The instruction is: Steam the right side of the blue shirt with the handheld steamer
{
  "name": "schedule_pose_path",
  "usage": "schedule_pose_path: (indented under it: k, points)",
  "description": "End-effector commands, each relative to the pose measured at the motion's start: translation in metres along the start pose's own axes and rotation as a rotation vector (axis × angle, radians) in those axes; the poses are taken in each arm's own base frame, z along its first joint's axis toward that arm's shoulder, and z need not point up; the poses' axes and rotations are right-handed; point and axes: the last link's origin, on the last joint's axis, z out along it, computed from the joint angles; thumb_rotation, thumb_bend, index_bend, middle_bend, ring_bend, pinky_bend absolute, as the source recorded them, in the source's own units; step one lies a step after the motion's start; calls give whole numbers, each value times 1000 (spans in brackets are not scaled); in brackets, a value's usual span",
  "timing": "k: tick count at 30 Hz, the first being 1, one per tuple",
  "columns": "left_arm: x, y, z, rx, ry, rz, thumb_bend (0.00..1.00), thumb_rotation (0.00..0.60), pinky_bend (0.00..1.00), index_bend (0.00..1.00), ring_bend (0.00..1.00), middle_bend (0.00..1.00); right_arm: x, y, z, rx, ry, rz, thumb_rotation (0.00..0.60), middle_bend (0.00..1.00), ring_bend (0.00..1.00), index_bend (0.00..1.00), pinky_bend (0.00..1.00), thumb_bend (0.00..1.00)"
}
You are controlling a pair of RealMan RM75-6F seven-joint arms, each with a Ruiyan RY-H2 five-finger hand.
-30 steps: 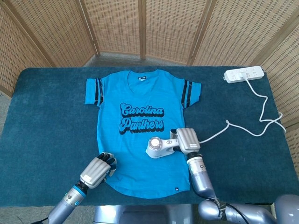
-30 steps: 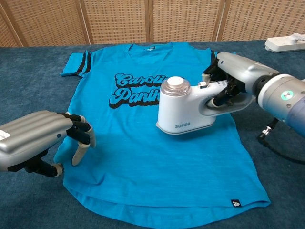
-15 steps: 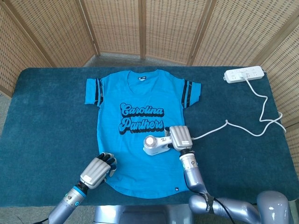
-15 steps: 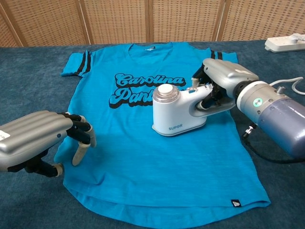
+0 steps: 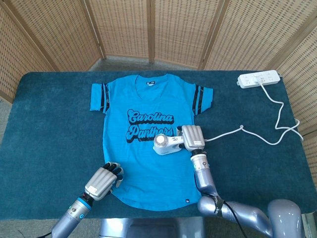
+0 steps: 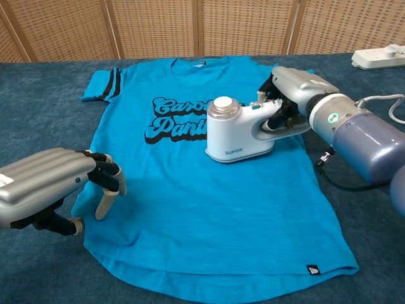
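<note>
My right hand [image 6: 292,95] has its fingers wrapped round the handle of the steamer [image 6: 239,132], which sits on the shirt [image 5: 148,148], right of the lettering, mid-chest. Steaming is underway; I judge the sleeve and lower right hem remain. My left hand [image 6: 54,187] rests, fingers apart, on the shirt's left hem. The shirt reads "Carolina Panthers"; the steamer, "SUPOR".

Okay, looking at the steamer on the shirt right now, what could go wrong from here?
The cord trails from the steamer across the table to the power strip; it could snag or tug as the right hand sweeps. The steamer sits flat on the shirt near the printed lettering; lingering there might harm the print. The left hand rests at the hem; if it doesn't pin the fabric, the shirt could bunch.
</note>
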Motion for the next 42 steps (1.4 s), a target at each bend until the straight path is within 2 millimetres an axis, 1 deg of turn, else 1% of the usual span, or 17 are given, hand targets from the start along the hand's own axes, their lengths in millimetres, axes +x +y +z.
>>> schedule_pose_path:
  k: [1, 7, 16, 20, 23, 28, 32, 38, 42]
  points:
    - [0, 0, 0, -1, 0, -1, 421, 600, 222, 646, 232, 367, -1, 2, -1, -2, -3, 1, 600, 681, 692, 663, 594, 381]
    - [0, 0, 1, -4, 1, 0, 422, 600, 222, 645, 232, 367, -5, 4, -9, 10, -11, -1, 600, 681, 692, 663, 592, 382]
    - [-1, -1, 0, -4, -1, -3, 421, 600, 222, 645, 232, 367, -13, 2, -30, 49, -31, -12, 600, 680, 692, 663, 593, 381]
    - [-2, -1, 1, -6, -3, -3, 421, 600, 222, 645, 232, 367, -17, -2, -43, 76, -45, -14, 600, 681, 687, 663, 591, 381]
    - [-3, -1, 1, -8, -4, -4, 422, 600, 222, 646, 232, 367, -17, -5, -46, 91, -49, -13, 600, 680, 684, 663, 589, 380]
    - [-2, -1, 1, -6, -1, -5, 422, 600, 222, 645, 232, 367, -16, -5, -41, 84, -47, -8, 600, 681, 684, 663, 589, 381]
    - [-2, -2, 1, -1, 0, -2, 421, 600, 222, 645, 232, 367, -13, -1, -31, 63, -36, -2, 600, 680, 684, 663, 587, 380]
    - [-2, -2, 1, 3, -3, -2, 422, 600, 222, 646, 232, 367, -6, 11, -15, 19, -10, 9, 600, 680, 683, 663, 584, 379]
    - [-2, -2, 1, 5, -4, -1, 421, 600, 222, 646, 232, 367, -1, 18, -7, -4, 9, 16, 600, 680, 684, 663, 583, 379]
